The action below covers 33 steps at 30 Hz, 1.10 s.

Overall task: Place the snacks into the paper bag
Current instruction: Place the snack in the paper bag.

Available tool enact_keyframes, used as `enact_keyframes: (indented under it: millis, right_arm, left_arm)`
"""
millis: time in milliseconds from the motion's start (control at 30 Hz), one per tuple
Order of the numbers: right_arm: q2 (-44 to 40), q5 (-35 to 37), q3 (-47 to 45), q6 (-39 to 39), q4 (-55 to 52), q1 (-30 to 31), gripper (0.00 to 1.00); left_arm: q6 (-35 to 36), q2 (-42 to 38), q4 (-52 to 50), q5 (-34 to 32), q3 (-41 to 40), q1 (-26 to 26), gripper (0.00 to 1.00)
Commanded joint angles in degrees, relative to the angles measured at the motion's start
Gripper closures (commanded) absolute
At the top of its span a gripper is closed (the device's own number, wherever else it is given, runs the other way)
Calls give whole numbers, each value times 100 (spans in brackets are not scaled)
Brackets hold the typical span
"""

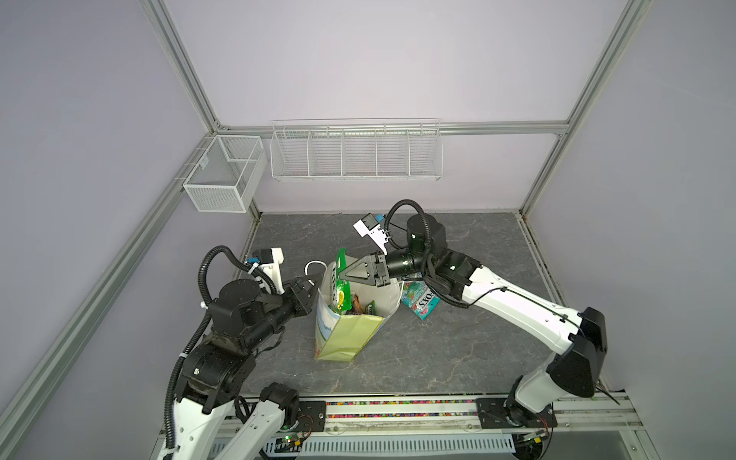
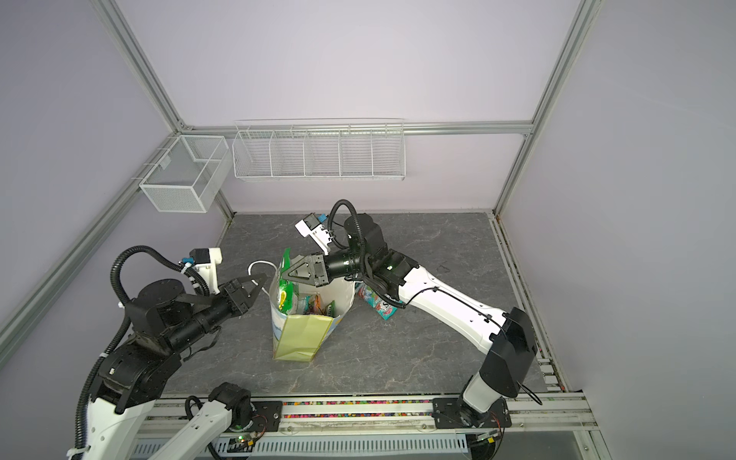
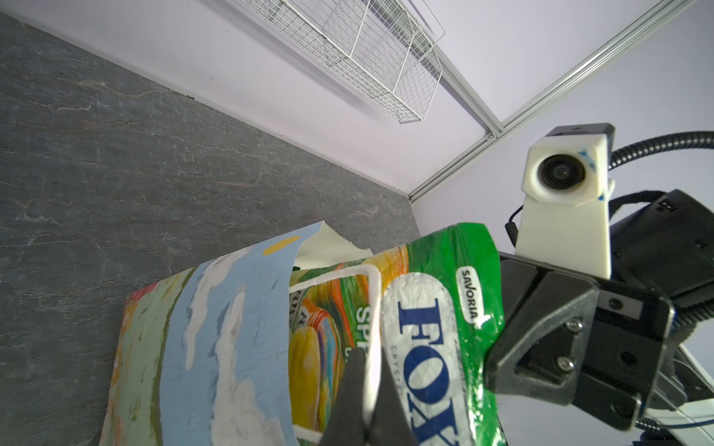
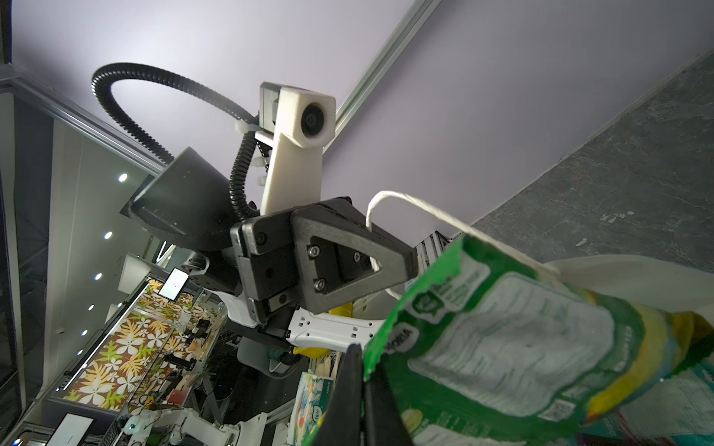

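The right gripper [image 1: 339, 275], clamped on a green packet [image 1: 343, 294] half inside the upright bag [image 1: 348, 332] at mid-table, should lower it deeper before releasing. The left gripper [image 1: 314, 282] pinched the handle [image 1: 314, 264]. A teal packet [image 1: 421, 302] lay just right of the glossy, yellow-green-sided bag.

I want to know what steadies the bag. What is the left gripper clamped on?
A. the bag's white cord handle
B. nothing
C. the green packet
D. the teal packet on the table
A: in the left wrist view the left gripper is shut on the white cord handle of the bag; the right gripper pinches the green packet.
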Motion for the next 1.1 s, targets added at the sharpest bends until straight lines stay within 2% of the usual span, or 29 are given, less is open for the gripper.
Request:
enact_keyframes:
  millis: [0, 767, 900, 1000, 1067]
  right_arm:
    - [-21, -124, -122, 61, 380, 44, 93]
    - [-38, 8, -198, -59, 92, -30, 91]
    - [-40, 25, -181, -68, 28, -31, 80]
    - [-55, 52, -160, -77, -11, -31, 63]
    - [-75, 61, -122, -88, -54, -28, 55]
  left_arm:
    - [90, -107, 139, -48, 187, 27, 100]
    - [102, -151, 95, -101, 179, 26, 100]
    - [103, -160, 93, -108, 179, 28, 100]
    - [99, -169, 86, -118, 179, 26, 100]
    - [106, -169, 71, -129, 205, 24, 100]
